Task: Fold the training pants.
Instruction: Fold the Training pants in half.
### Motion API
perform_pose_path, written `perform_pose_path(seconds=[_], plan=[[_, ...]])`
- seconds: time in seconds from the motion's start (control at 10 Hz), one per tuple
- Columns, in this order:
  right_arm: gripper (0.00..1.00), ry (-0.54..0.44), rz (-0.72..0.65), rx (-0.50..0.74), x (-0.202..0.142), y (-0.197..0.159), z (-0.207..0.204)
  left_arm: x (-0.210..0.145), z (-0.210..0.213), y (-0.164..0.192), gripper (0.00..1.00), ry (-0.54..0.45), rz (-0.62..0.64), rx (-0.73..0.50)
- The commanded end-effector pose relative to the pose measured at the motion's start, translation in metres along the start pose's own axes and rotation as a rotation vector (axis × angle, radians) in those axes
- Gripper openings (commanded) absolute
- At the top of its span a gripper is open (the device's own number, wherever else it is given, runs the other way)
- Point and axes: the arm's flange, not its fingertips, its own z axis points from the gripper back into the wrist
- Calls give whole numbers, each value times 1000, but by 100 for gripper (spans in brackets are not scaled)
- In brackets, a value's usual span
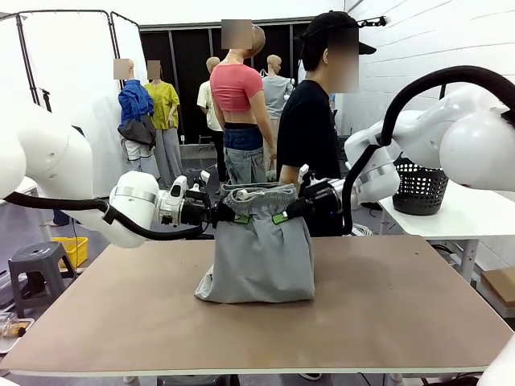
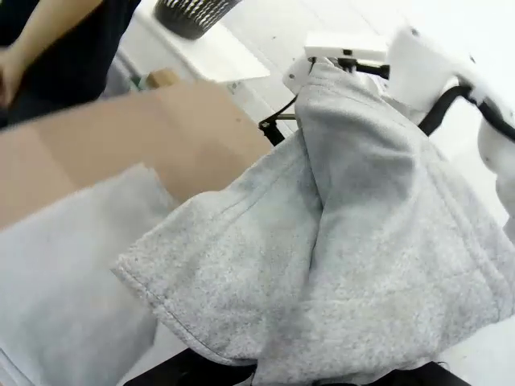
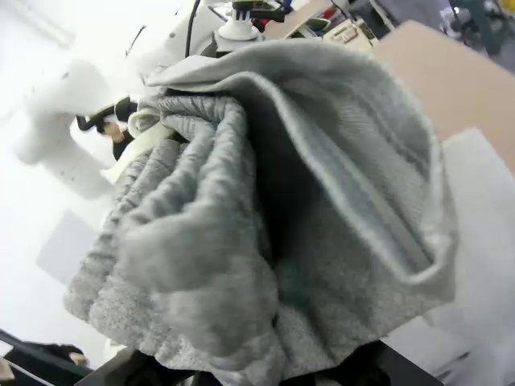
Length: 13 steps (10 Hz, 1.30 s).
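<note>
Fabric of the training pants (image 1: pixel 259 253) hangs between the two grippers above the table (image 1: pixel 386 305), with the lower folded part resting on the tabletop. The left gripper (image 1: pixel 238 217) is clamped on the left end of the gathered waistband, its green pad visible against the grey cloth. The right gripper (image 1: pixel 282 215) is clamped on the right end of the same waistband, directly opposite and near the left gripper. The waistband (image 1: pixel 259 193) bunches upward between the two grippers.

In the left wrist view, the training pants (image 2: pixel 346 265) drape over that gripper's fingers and hide them. In the right wrist view, the bunched waistband (image 3: pixel 185 241) covers that gripper's fingers. A person (image 1: pixel 310 129) stands beyond the grippers at the far table edge. A black mesh basket (image 1: pixel 418 189) sits on a side table past the right gripper.
</note>
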Motion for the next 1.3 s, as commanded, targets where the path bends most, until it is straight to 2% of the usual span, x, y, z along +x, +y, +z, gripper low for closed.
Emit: perform_pose_path(seconds=[0.0, 0.2, 0.3, 0.4, 0.5, 0.8, 1.0, 1.2], plan=[[0, -4, -136, -15, -10, -15, 15, 19, 16, 23, 0, 41, 160, 15], [0, 13, -212, -23, -10, -39, 19, 15, 13, 57, 0, 82, 278, 62], [0, 24, -230, -22, -10, -43, 18, 11, 13, 59, 0, 86, 289, 75], [0, 36, -202, -24, -4, -42, 18, 14, 17, 54, 0, 35, 229, 87], [0, -11, -197, -5, -14, -38, -2, 0, -12, 47, 0, 75, 272, 23], [0, -7, -199, -4, -9, -42, -4, 2, -16, 49, 0, 78, 271, 22], [0, -21, -328, 28, -19, -65, -3, -3, -14, 62, 0, 115, 472, 70], [0, -21, -394, 36, -31, -77, -6, -9, -12, 66, 0, 137, 564, 98]])
